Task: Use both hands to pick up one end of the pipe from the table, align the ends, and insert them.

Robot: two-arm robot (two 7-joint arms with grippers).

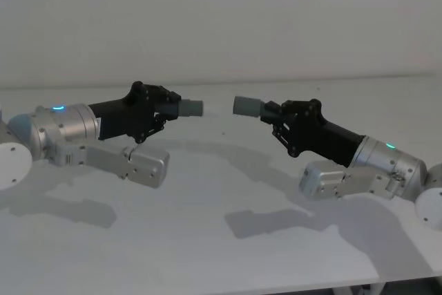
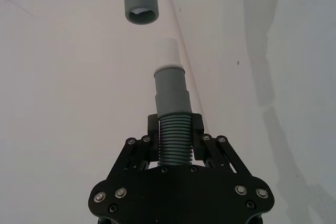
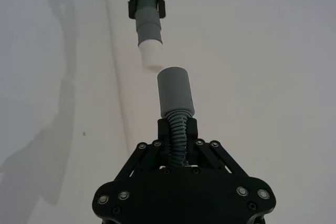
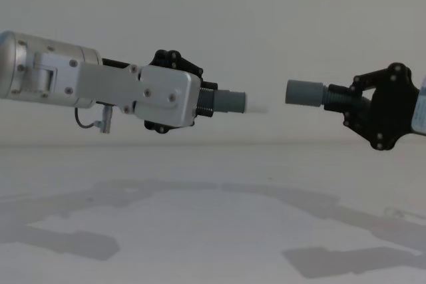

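Both grippers hold their pipe pieces in the air above the white table (image 1: 221, 226). My left gripper (image 1: 163, 110) (image 2: 175, 125) (image 4: 205, 101) is shut on the ribbed part of the grey tube (image 2: 170, 85), whose white tip (image 2: 168, 52) (image 4: 257, 106) points at the other piece. My right gripper (image 1: 276, 117) (image 3: 177, 129) (image 4: 338, 96) is shut on the ribbed part behind the grey socket collar (image 1: 246, 106) (image 3: 176, 90) (image 4: 303, 92). A short gap separates tip and collar. In the chest view the collar sits slightly higher than the tip. In the left wrist view it is off to one side of the tip's axis.
A plain pale wall (image 1: 221, 18) rises behind the table. The arms cast shadows (image 1: 269, 222) on the surface below. The table's front edge (image 1: 345, 285) runs along the bottom of the head view.
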